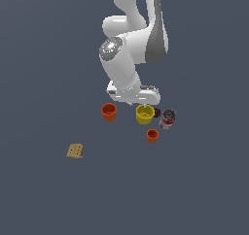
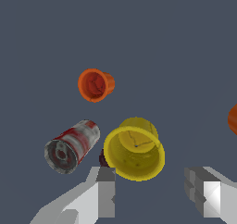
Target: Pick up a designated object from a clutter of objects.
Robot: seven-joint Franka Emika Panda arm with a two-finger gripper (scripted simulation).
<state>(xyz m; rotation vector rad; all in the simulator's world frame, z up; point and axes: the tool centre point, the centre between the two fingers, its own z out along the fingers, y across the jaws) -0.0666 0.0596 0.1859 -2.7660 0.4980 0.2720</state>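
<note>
The yellow cup [image 1: 145, 114] with a flared rim stands upright among the clutter, directly under my hand. In the wrist view the yellow cup [image 2: 134, 151] lies just ahead of my fingers, nearer one fingertip [image 2: 106, 190] than the other. My gripper [image 2: 155, 193] is open and empty, a little above the cup; in the exterior view the gripper [image 1: 144, 105] is mostly hidden by the hand. The orange-red cup [image 1: 109, 111] stands to the exterior view's left, the smaller orange cup [image 1: 152, 135] in front of the yellow one.
A red-and-white tin can [image 1: 168, 118] [image 2: 71, 146] is close by the yellow cup on the exterior view's right. A dark purple ball [image 1: 156, 112] [image 2: 103, 159] sits between them, partly hidden. A tan square cracker [image 1: 75, 151] lies apart at the left.
</note>
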